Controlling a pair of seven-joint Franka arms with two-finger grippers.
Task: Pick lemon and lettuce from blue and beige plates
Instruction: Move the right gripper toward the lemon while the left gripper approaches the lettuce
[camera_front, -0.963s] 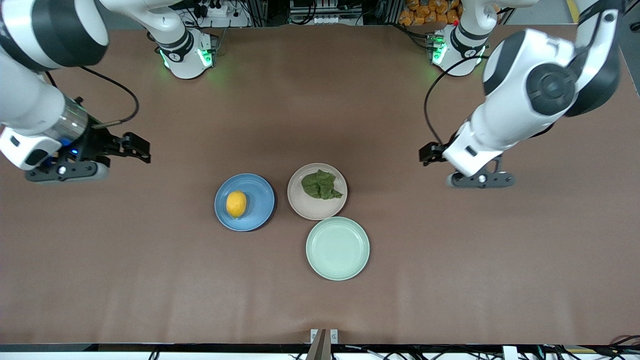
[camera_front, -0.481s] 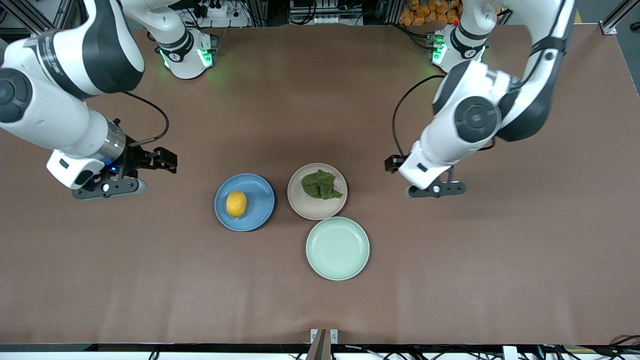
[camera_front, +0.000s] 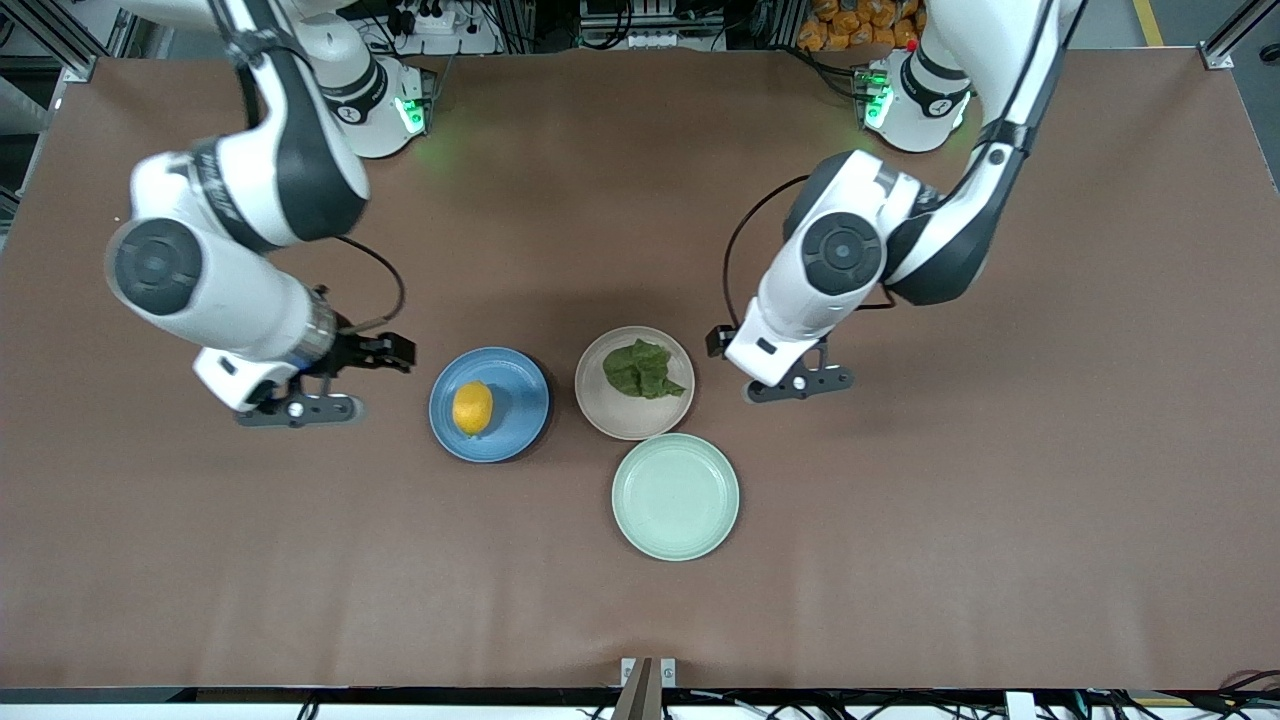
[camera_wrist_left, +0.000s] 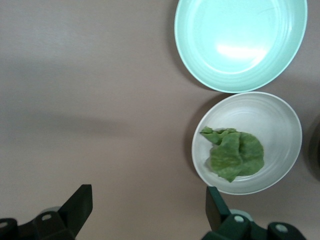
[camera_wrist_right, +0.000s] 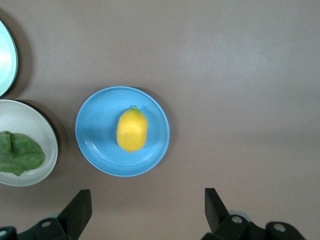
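The brown worktop (camera_front: 640, 600) carries three plates close together; take the beige plate (camera_front: 634, 383) as the landmark. The mint-green plate (camera_front: 675, 496) sits just beside it, nearer the front camera, and holds nothing; the blue plate (camera_front: 489, 404) sits just beside the beige one toward the right arm's end. The lettuce (camera_front: 642, 369), a crumpled dark green leaf, lies on the beige plate; the lemon (camera_front: 472, 408) lies on the blue plate, a little off its centre.

The left pincer (camera_front: 797, 385) hangs over bare worktop beside the beige plate, toward the left arm's end, fingers (camera_wrist_left: 76, 207) spread wide and holding nothing; the right pincer (camera_front: 296, 410) hangs over bare worktop beside the blue plate, toward the right arm's end, likewise spread and holding nothing.

The step in hand looks like the approach; to do it well, each pincer should centre over its own item before descending; the lemon wants its narrow girth straddled; the leaf wants a pinch at its raised folds, clear of the plate's rim.
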